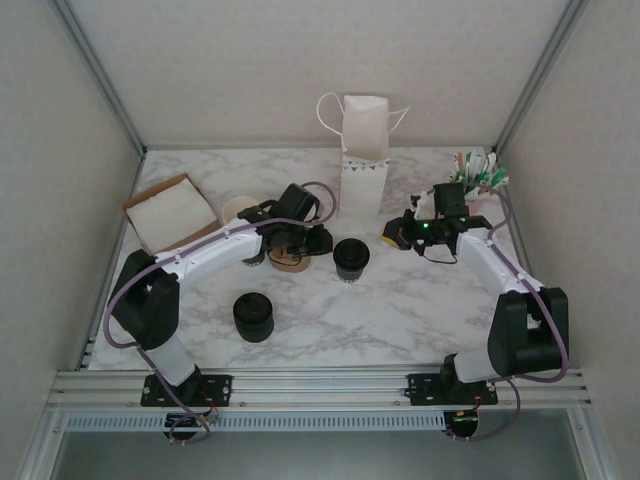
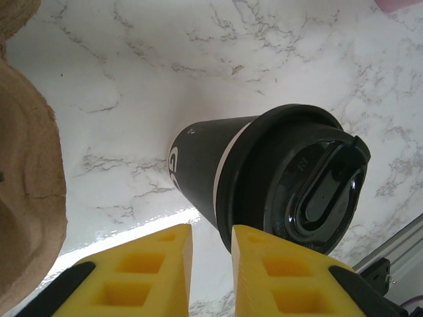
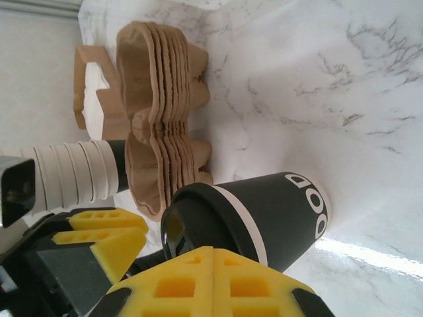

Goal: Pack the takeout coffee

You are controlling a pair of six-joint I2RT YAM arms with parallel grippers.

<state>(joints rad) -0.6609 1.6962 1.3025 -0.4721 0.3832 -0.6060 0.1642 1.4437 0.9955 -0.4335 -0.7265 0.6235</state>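
The coffee cup (image 1: 351,258) stands upright on the table (image 1: 420,310), in front of the paper bag (image 1: 364,150). The right gripper (image 3: 213,281), fingers pressed together and empty, hides part of its lid. The left gripper (image 2: 211,264) keeps a thin gap with nothing inside, just beside the cup. From above, the left arm covers part of the cup carriers (image 3: 165,139).

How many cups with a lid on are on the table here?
1. The lidded cup stands mid-table, just in front of the paper bag. The black stack nearer the front edge looks like lids alone. Others could be hidden behind the bag.
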